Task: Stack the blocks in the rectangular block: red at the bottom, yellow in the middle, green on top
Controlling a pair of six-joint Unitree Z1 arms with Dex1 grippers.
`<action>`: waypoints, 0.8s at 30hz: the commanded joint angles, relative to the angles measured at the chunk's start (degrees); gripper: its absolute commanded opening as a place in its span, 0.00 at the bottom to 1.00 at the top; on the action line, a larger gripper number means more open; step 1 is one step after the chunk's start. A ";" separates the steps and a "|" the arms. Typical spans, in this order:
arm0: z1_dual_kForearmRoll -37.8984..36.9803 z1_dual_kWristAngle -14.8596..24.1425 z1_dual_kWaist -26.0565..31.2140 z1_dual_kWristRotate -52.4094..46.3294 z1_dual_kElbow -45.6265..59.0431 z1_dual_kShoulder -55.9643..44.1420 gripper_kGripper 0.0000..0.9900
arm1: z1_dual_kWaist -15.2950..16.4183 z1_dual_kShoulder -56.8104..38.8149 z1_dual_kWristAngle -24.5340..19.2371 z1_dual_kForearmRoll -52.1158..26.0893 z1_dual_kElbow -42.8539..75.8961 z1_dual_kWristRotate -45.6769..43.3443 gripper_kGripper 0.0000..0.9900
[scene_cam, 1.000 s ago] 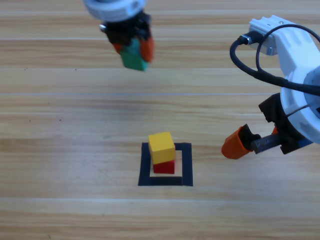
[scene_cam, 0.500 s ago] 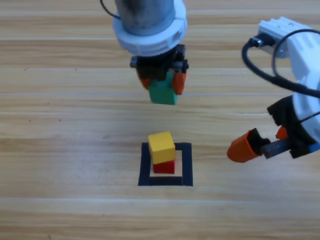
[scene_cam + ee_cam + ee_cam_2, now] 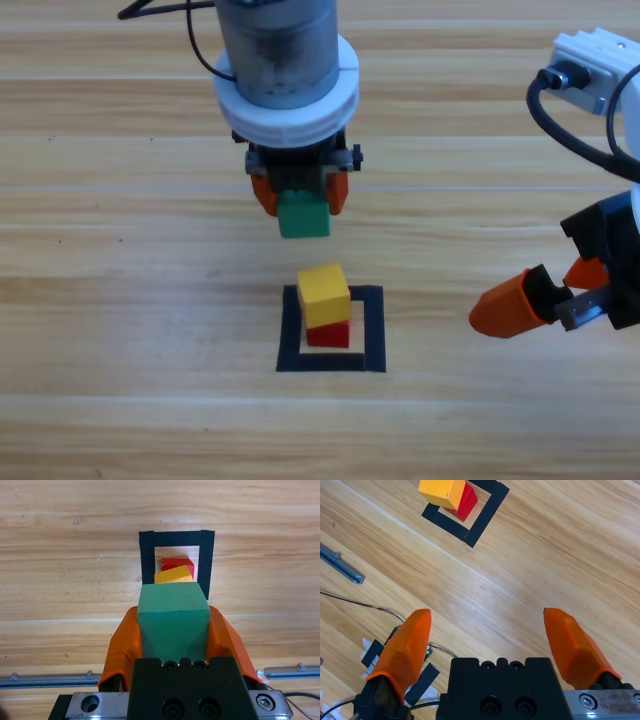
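A pale wooden counter [image 3: 120, 300] with long plank grain fills the high view. Toward its near edge, around the middle, lies the black tape square [image 3: 374, 330]; inside it the red cube [image 3: 328, 334] sits on the wood with the yellow cube [image 3: 322, 293] stacked on it. Just beyond the stack, toward the far edge, the left gripper [image 3: 299, 195] points down, clenched on the green cube [image 3: 304, 216], apart from the yellow one. The right gripper [image 3: 545, 300] waits near the counter's right edge, released.

In the left wrist view the green cube [image 3: 173, 617] sits pinched between both orange jaws, with the yellow cube [image 3: 174, 574], red cube [image 3: 177, 563] and tape square [image 3: 146, 560] ahead.

In the right wrist view the right gripper [image 3: 492, 640] stands spread wide over bare wood, the stack well apart at the top.
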 commanded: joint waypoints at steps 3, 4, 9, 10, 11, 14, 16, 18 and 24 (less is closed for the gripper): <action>0.28 0.02 -1.87 -0.18 0.91 2.81 0.04 | -1.27 -3.98 1.52 -0.93 1.85 -1.24 1.00; 0.28 0.02 -1.87 -0.18 0.82 3.07 0.04 | -1.27 -3.98 1.52 -0.93 1.85 -1.24 1.00; 0.19 -0.42 -1.96 -0.18 0.56 4.21 0.04 | -1.27 -4.15 1.78 -1.02 1.93 -1.42 1.00; 0.19 -0.51 -1.96 -0.09 0.56 4.39 0.04 | -1.27 -4.15 1.78 -1.02 1.93 -1.42 1.00; 0.10 -0.51 -1.96 -0.09 0.47 4.65 0.04 | -1.27 -4.15 1.78 -1.11 2.02 -1.51 1.00; 0.10 -0.86 -2.13 -0.01 0.56 5.36 0.04 | -1.27 -4.24 1.78 -1.28 2.11 -1.51 1.00; 0.10 -1.03 -2.31 -0.01 0.65 5.62 0.04 | -1.27 -4.24 1.78 -1.37 2.11 -1.51 1.00; 0.01 -1.12 -2.40 0.08 0.47 5.97 0.04 | -1.27 -4.24 1.78 -1.37 2.20 -1.51 1.00; 0.01 -1.21 -2.49 -0.01 0.29 6.41 0.04 | -1.27 -4.24 1.96 -1.55 2.20 -1.51 1.00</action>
